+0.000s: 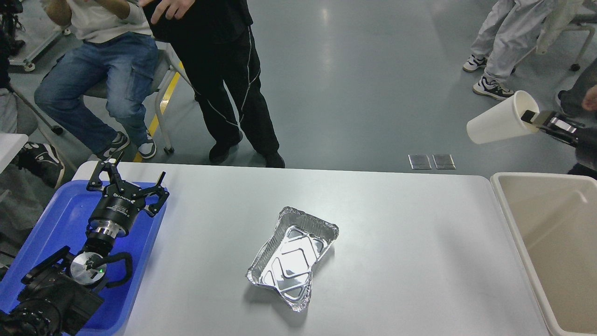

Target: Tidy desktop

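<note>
The desktop is a wide white-grey tabletop with rounded corners. A crumpled silver foil tray lies empty near its middle. My left gripper is open and empty, hovering over the blue plastic tray at the table's left end. My right gripper is at the far right, above the beige bin, shut on the rim of a white paper cup that is tilted on its side with its mouth towards the gripper.
Two people are beyond the table's far edge at the left, one standing in black trousers and one seated in jeans. Another person's legs and shoes show at the back right. Two metal floor plates lie beyond the table.
</note>
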You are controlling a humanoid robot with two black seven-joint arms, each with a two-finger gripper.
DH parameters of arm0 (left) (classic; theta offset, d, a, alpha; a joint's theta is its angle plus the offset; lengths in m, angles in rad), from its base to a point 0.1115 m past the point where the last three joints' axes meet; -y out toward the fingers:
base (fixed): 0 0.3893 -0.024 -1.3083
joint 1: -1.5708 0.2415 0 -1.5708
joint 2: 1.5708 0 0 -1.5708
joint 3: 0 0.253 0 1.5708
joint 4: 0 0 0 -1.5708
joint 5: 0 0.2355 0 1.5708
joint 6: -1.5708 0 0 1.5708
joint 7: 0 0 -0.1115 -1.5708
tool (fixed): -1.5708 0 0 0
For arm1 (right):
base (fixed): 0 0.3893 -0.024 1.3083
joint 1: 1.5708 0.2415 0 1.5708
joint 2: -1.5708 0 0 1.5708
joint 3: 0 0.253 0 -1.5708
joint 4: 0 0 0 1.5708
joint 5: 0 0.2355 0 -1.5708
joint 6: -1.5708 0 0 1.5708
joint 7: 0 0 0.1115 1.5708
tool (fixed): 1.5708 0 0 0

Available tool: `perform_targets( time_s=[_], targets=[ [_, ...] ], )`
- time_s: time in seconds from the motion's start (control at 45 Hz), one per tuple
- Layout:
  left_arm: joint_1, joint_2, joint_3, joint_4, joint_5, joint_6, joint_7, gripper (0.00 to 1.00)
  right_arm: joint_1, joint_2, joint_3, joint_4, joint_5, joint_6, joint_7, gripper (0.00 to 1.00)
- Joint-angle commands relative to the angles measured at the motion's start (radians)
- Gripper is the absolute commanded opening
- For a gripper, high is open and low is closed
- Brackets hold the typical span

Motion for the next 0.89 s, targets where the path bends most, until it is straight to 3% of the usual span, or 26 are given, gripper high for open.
perform_targets(
  time_s=[0.0,0.4,0.867],
  targets=[
    [0.0,0.0,0.0,0.0,0.0,0.0,0.0,1.0,-0.137,0.025,0.083,-0.159,0.233,-0.002,0.004,0.0],
    [0.0,0.0,0.0,0.0,0.0,0.0,0.0,1.0,-0.297,0.101,0.105,-0.312,0.497,-0.005,0.004,0.0],
    [0.0,0.0,0.0,0.0,0.0,0.0,0.0,1.0,-0.447,0.29,0.112,-0.631,0.733,0.001,-0.013,0.0]
  ],
)
